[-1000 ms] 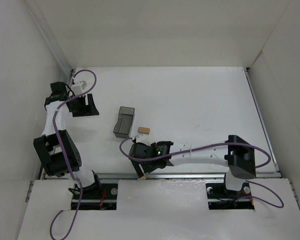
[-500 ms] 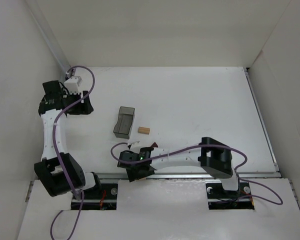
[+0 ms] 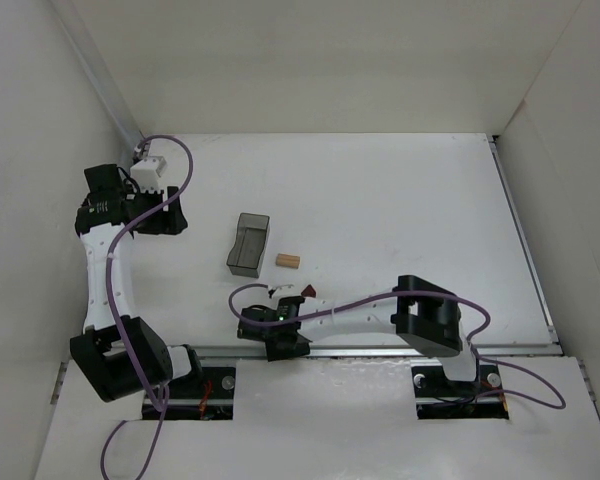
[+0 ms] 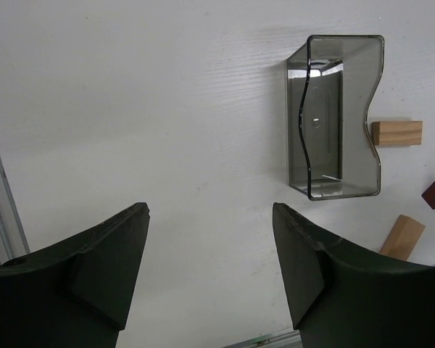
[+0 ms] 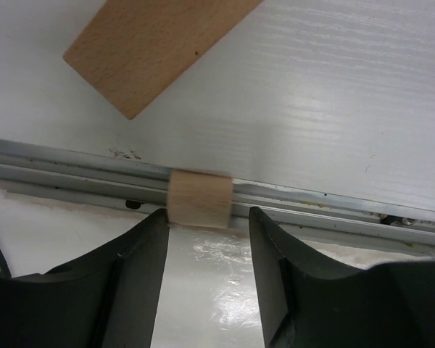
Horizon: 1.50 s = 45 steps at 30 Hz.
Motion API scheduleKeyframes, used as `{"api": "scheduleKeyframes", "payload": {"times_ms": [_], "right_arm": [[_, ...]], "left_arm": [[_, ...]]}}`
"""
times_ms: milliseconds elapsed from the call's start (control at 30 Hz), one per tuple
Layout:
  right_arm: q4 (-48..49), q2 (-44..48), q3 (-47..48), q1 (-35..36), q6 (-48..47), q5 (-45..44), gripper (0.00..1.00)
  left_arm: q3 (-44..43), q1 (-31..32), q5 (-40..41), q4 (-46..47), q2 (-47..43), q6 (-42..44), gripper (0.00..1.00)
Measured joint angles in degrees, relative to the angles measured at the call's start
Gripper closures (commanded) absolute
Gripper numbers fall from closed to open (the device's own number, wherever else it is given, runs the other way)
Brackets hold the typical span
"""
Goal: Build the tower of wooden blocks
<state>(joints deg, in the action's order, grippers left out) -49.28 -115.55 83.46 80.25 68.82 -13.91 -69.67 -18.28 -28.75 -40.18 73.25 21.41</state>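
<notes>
Since no block rests on another, the tower is, in my judgement, barely begun. From above, a small tan block (image 3: 287, 261) lies just beside the dark bin (image 3: 248, 243). The red-brown cube (image 3: 308, 291) sits nearer the right gripper (image 3: 283, 347), low at the near edge of the table (image 3: 400, 200).

The left wrist view shows the left gripper (image 4: 210, 268) spread wide and empty, apart from the bin.

The right wrist view shows a small tan piece (image 5: 199, 198) on the metal rail (image 5: 348, 206) between the fingertips, with a pale plank (image 5: 156, 47) beyond. Whether the jaws pinch the piece I cannot tell. All the stacking remains.
</notes>
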Motion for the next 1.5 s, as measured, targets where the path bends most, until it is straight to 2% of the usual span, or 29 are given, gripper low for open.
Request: {"api": "scheduleKeyframes", "payload": {"times_ms": [67, 167, 233, 333, 567, 767, 900, 1033, 1167, 1400, 1500], "right_arm": [[-0.8, -0.6, 1.2, 0.0, -0.6, -0.3, 0.52], [-1.4, -1.9, 3.4, 0.0, -1.7, -0.8, 0.78], [-1.5, -2.0, 3.6, 0.0, -2.0, -1.1, 0.87], [-1.7, -2.0, 3.6, 0.0, -2.2, -1.5, 0.92], [-6.1, -0.3, 5.1, 0.5, -2.6, -5.5, 0.93], [-11.8, 8.2, 6.5, -2.6, -2.5, -13.1, 0.93], [-12.3, 15.1, 1.6, -12.0, -3.8, -16.8, 0.93], [-11.5, 16.4, -3.4, -24.8, -9.3, -18.7, 0.93], [-8.5, 16.3, -6.1, -34.6, -16.0, -17.9, 0.93], [-0.8, 16.3, -11.1, -44.7, -23.1, -13.0, 0.94], [0.2, 16.3, -12.3, -46.9, -24.9, -11.9, 0.94]], "left_arm": [[0.0, 0.0, -0.1, 0.0, 0.0, 0.1, 0.34], [0.0, 0.0, 0.0, 0.0, 0.0, 0.2, 0.34], [0.0, 0.0, 0.0, 0.0, 0.1, 0.4, 0.34], [0.0, 0.0, 0.1, -0.2, 0.2, 0.6, 0.34], [0.0, 0.0, 0.2, -1.2, 0.2, 2.3, 0.34], [-3.2, 2.4, 0.9, -4.0, 0.5, 4.6, 0.41], [-6.3, 11.6, 2.1, -5.3, 1.3, 5.5, 0.41], [-6.7, 22.0, 2.1, -6.2, 1.3, 6.1, 0.41], [-1.8, 33.0, 3.0, -6.2, 0.2, 6.5, 0.36], [8.2, 57.1, 9.2, -8.0, 0.0, 5.5, 0.29], [8.2, 63.1, 12.3, -7.5, 1.7, 4.1, 0.29]]}}
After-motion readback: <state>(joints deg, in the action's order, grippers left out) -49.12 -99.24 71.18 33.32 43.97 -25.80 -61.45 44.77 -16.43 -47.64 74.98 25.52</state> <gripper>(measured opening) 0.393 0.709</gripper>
